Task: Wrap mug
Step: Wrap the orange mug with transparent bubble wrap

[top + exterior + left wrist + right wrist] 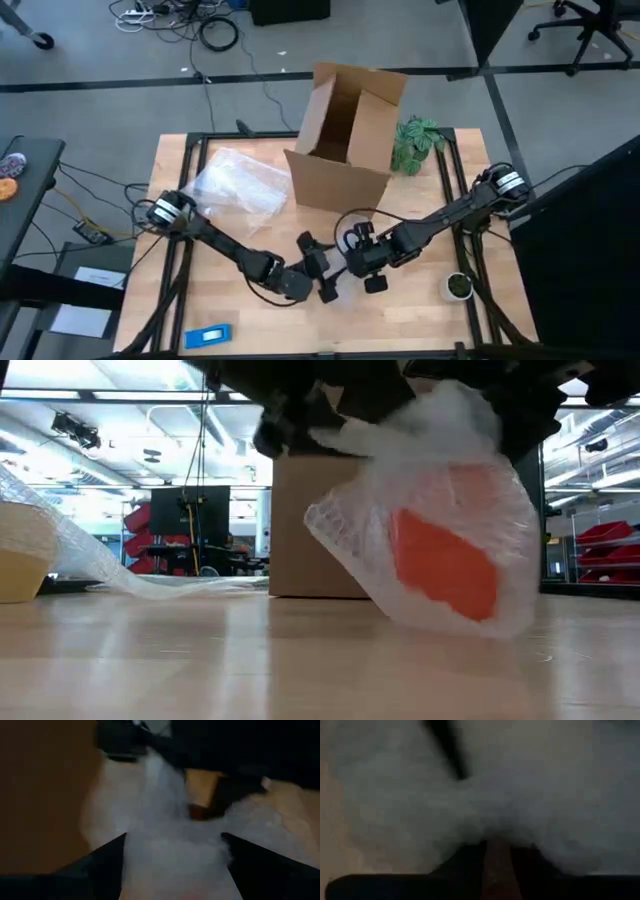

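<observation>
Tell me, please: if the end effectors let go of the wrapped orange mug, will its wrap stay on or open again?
Probably it opens a little. The bubble wrap looks springy and loosely bunched around the mug, and no tape shows. The mug appears tilted inside, so the rounded bundle may rock or roll on the table.
</observation>
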{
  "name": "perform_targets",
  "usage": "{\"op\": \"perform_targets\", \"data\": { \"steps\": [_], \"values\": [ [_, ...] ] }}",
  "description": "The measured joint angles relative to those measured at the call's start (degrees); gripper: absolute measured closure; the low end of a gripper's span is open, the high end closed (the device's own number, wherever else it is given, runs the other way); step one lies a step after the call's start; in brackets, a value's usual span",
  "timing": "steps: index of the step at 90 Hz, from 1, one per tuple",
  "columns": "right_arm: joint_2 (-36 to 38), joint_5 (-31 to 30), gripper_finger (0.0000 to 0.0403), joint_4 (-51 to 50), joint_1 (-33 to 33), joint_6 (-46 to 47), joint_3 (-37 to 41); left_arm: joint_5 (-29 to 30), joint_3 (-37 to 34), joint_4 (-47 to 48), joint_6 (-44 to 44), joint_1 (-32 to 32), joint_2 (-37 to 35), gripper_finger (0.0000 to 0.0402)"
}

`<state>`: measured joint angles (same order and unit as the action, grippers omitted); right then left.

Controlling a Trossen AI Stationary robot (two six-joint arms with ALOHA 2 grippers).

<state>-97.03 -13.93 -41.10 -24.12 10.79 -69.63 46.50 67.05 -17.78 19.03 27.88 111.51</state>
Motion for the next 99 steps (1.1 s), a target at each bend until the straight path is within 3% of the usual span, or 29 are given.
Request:
{"op": "perform_targets", "data": {
  "steps": [31, 61, 77, 99],
  "values": [
    [0.02, 0.08, 0.0328, 0.07, 0.11, 0.10, -0.03, -1.47, -0.04, 9.12, 3.54, 0.14, 2.30, 0.0113],
    [0.02, 0.17, 0.0328, -0.24, 0.22, 0.12, -0.01, 2.01, -0.20, 13.11, -0.71, 5.01, -9.77, 0.0113],
    [0.02, 0.17, 0.0328, 0.02, 0.24, 0.12, 0.01, 4.20, -0.20, 3.71, -5.80, 7.55, -9.78, 0.0113],
    [0.02, 0.17, 0.0328, 0.24, 0.29, 0.15, 0.01, 2.23, -0.13, -12.17, -11.15, 6.61, -0.91, 0.0113]
  ]
}}
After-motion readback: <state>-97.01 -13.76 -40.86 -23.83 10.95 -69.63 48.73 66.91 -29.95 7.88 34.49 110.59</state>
